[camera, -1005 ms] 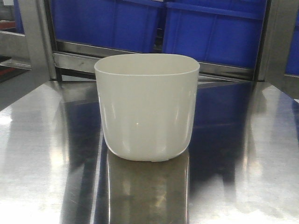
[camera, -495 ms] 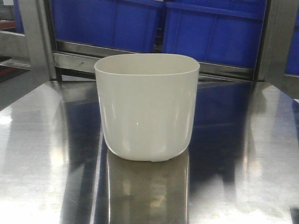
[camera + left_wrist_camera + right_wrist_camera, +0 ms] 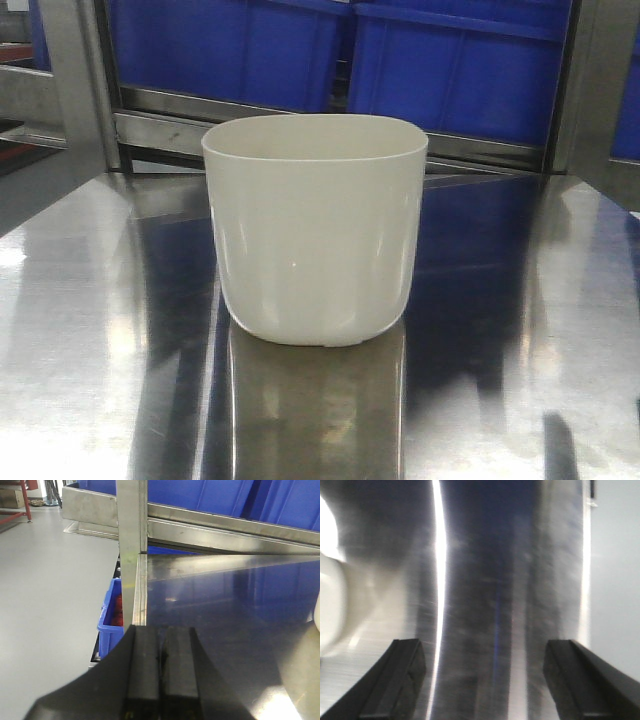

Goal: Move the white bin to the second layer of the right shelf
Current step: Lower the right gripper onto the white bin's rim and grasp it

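The white bin [image 3: 315, 225] stands upright in the middle of the shiny steel tabletop [image 3: 90, 330], touched by nothing. My left gripper [image 3: 162, 630] is shut and empty, low over the table's left edge; a sliver of the bin [image 3: 317, 620] shows at the far right of that view. My right gripper [image 3: 482, 647] is open wide and empty above the tabletop, with the bin [image 3: 330, 605] blurred at the left edge, left of its fingers. The roller shelf level is out of view. Neither gripper shows in the front view.
Large blue crates [image 3: 460, 65] sit on a steel rack behind the table. Steel posts [image 3: 75, 80] stand at the table's back corners. A small blue crate [image 3: 111, 612] sits on the floor left of the table. The table's right edge [image 3: 585, 580] borders grey floor.
The bin has not moved. A dark reflection has appeared and shifted left at the lower right of the tabletop in the front view.
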Controlling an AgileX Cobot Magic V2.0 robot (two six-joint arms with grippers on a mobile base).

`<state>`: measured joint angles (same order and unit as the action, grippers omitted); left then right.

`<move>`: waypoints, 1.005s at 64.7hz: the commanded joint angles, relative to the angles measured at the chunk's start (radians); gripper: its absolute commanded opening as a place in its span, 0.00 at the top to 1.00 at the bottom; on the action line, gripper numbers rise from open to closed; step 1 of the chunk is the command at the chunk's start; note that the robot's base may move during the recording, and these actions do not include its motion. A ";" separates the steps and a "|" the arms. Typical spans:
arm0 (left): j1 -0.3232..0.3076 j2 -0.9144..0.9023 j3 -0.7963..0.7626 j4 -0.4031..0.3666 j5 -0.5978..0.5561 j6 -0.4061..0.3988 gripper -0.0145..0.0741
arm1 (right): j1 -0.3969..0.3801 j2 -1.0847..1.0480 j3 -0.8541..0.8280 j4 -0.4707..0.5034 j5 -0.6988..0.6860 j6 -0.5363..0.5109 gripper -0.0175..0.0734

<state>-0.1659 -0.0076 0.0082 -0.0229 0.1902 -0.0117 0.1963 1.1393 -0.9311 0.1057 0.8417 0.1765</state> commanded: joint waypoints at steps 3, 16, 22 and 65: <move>-0.007 -0.015 0.027 -0.001 -0.090 -0.010 0.74 | 0.049 0.007 -0.106 0.041 -0.027 -0.009 0.14; -0.007 -0.015 0.027 -0.001 -0.090 -0.010 0.74 | 0.149 0.116 -0.288 0.056 0.041 -0.008 0.14; -0.007 -0.015 0.027 -0.001 -0.090 -0.010 0.74 | 0.192 0.174 -0.369 0.056 0.065 -0.008 0.14; -0.007 -0.015 0.027 -0.001 -0.090 -0.010 0.74 | 0.350 0.528 -0.577 0.055 0.176 -0.008 0.14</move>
<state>-0.1659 -0.0076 0.0082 -0.0229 0.1902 -0.0117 0.5429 1.6844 -1.4709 0.1527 1.0250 0.1765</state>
